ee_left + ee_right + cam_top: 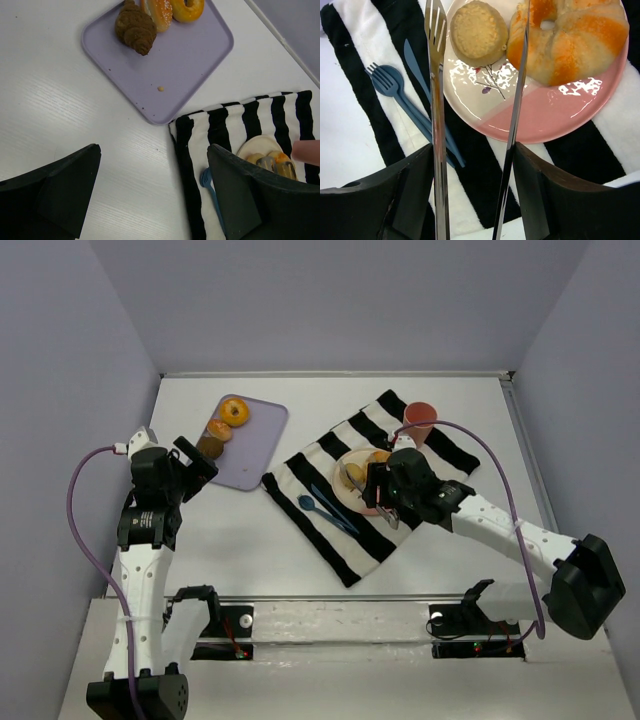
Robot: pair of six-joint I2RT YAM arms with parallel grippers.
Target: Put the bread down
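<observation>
Right hand (472, 200) w/ tongs (437, 125) should be lifted straight up so the bun (479, 31), lying on the plate (540, 120) between the spread blades, isn't dragged. Tongs are gripped loosely, blades apart, nothing pinched. Left hand (152, 165) is open, empty.

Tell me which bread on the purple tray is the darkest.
The brown croissant, at the end of the row. The sugared bun in the middle and the ring beyond it are both golden orange.
</observation>
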